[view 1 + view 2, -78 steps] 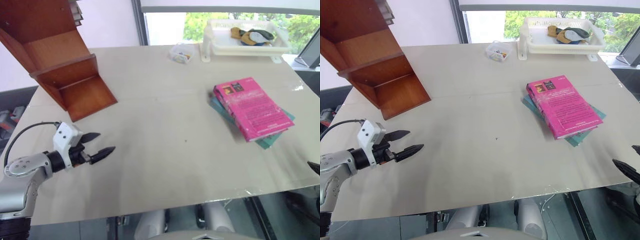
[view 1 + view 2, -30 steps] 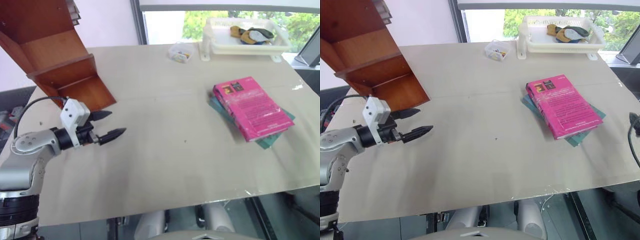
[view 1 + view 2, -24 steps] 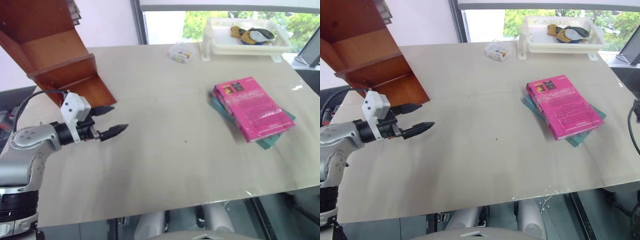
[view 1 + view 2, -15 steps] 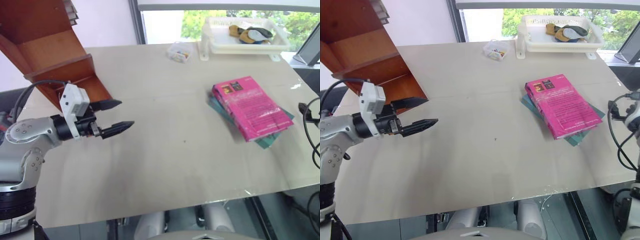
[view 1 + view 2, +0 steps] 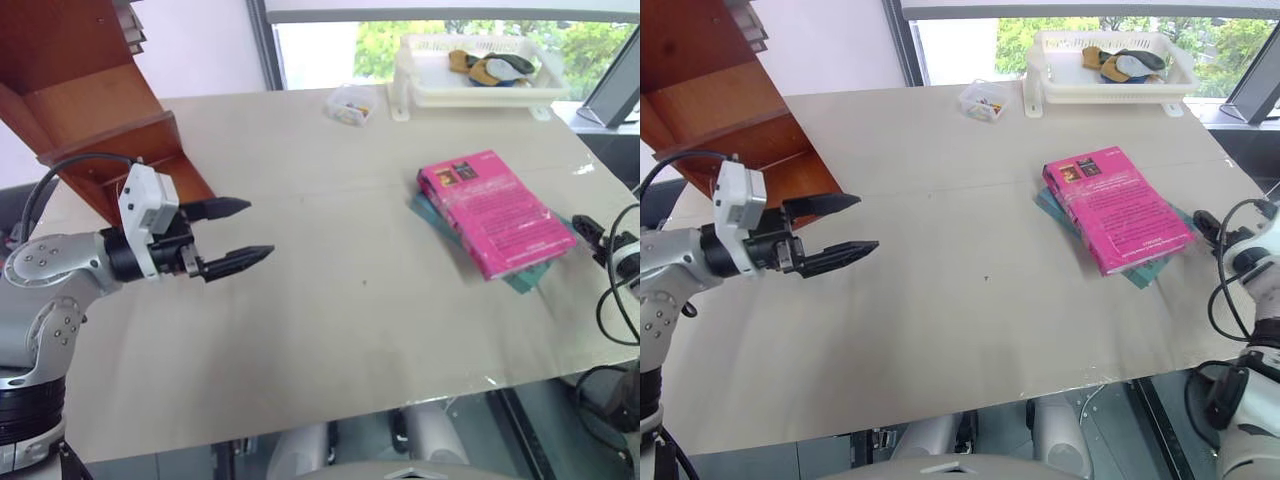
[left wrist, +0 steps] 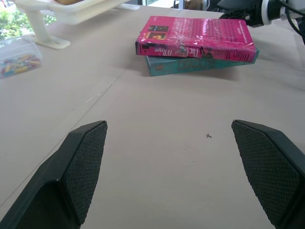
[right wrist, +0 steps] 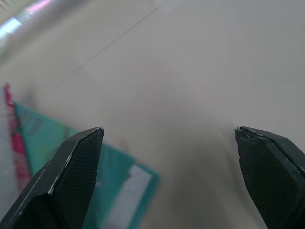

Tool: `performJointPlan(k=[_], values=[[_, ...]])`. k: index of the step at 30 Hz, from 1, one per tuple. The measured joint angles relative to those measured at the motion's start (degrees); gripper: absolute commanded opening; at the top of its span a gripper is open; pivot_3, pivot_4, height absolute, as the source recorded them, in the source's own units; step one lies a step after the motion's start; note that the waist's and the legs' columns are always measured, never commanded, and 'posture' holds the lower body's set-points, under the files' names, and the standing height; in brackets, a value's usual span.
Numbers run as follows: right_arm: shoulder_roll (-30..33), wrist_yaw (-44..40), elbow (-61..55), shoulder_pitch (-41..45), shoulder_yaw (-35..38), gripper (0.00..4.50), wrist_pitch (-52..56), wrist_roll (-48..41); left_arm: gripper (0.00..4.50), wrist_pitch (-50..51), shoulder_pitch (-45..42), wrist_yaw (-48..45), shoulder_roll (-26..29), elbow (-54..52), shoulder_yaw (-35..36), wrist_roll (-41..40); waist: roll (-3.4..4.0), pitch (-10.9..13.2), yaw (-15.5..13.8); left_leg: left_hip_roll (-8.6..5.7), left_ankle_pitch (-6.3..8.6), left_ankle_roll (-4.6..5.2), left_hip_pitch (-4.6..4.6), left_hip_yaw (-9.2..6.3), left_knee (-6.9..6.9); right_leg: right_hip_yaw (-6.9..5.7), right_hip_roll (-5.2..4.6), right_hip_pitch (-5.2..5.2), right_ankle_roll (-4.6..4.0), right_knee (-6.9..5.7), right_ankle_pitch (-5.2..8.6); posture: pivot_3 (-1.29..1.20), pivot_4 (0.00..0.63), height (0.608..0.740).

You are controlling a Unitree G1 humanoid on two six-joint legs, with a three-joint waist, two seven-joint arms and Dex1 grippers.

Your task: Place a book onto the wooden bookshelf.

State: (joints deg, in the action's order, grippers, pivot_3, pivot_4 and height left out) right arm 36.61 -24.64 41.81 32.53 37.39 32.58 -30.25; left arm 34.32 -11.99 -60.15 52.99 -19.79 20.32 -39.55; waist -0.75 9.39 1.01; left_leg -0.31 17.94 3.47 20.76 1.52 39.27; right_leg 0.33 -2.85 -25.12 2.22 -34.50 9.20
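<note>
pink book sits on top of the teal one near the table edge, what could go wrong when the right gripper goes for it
The pink book lies on the teal book, so a low pinch may take both or drag the teal one. The stack is near the table edge beside the open right gripper; a push could slide it off. The bookshelf is across the table by the left gripper, so the carry is long and a thin grip may slip.

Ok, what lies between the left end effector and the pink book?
Bare tabletop, as the left eye view shows: nothing sits between the open left end effector and the pink book.
</note>
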Motion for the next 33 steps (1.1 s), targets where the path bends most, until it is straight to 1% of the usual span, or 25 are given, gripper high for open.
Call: performJointPlan(k=[3,6,11,16,22,27,30,33], values=[[-3.7,-0.9,0.4,1.2,1.2,4.50,-1.9,-2.2,4.48,0.0,-1.4,-0.4,0.5,0.4,-0.2,0.0,-0.01,0.0,0.1,0.01,0.00,0.00,-0.02,0.04,0.00,0.04,0.01,0.00,0.12,0.00,-0.07,0.00,0.150,0.740],[-6.8,-3.0,0.7,2.4,0.6,4.50,-4.4,-3.3,4.48,-0.4,-2.5,-1.1,0.9,0.9,-0.2,0.0,-0.01,0.0,0.6,0.03,0.00,0.00,-0.04,0.09,0.00,0.09,0.02,0.00,0.21,-0.01,-0.13,0.00,0.150,0.740],[-7.5,-7.9,3.6,3.4,-0.1,4.50,-5.3,-4.5,4.48,-0.4,-2.5,-1.9,1.0,1.9,-0.6,0.1,-0.02,0.0,1.1,0.04,-0.01,-0.02,-0.02,0.09,0.00,0.09,0.01,-0.01,0.21,0.01,-0.13,0.00,0.150,0.740],[-7.1,-13.2,4.6,3.7,-0.5,4.50,0.2,-7.4,4.48,-0.8,-2.6,-2.1,1.1,1.9,-0.6,0.2,-0.02,0.0,1.5,0.10,0.00,-0.01,-0.07,0.14,-0.04,0.15,0.06,-0.03,0.20,-0.01,-0.14,0.00,0.150,0.740],[-7.3,-18.6,0.4,0.8,-2.5,4.50,8.2,-10.7,4.48,-1.9,-1.2,-1.9,1.1,2.0,-0.6,1.2,-0.03,0.0,1.4,0.11,0.00,-0.01,-0.06,0.14,-0.04,0.14,0.06,-0.03,0.20,-0.04,-0.14,0.00,0.150,0.740],[-9.1,-19.9,-5.8,-1.4,-5.5,4.50,12.2,-11.5,4.48,-2.4,-1.2,-1.9,1.1,2.1,-0.7,1.4,-0.03,0.0,1.4,0.11,0.00,-0.01,-0.08,0.16,-0.04,0.17,0.06,-0.07,0.20,-0.10,-0.14,0.00,0.150,0.740],[-9.8,-18.9,-6.4,-1.2,-6.1,4.50,10.8,-11.0,4.48,-2.5,-1.2,-1.9,1.1,2.4,-0.6,1.5,-0.03,0.0,1.3,0.11,0.00,-0.02,-0.09,0.17,-0.04,0.17,0.06,-0.08,0.20,-0.12,-0.14,0.00,0.150,0.740],[-10.3,-15.7,-3.2,1.4,-5.1,4.50,6.5,-10.3,4.48,-2.4,-1.3,-1.9,1.1,2.2,-0.6,1.0,-0.03,0.0,1.3,0.06,0.00,-0.02,-0.09,0.25,-0.03,0.23,0.02,-0.09,0.21,-0.12,-0.14,0.00,0.150,0.740]])
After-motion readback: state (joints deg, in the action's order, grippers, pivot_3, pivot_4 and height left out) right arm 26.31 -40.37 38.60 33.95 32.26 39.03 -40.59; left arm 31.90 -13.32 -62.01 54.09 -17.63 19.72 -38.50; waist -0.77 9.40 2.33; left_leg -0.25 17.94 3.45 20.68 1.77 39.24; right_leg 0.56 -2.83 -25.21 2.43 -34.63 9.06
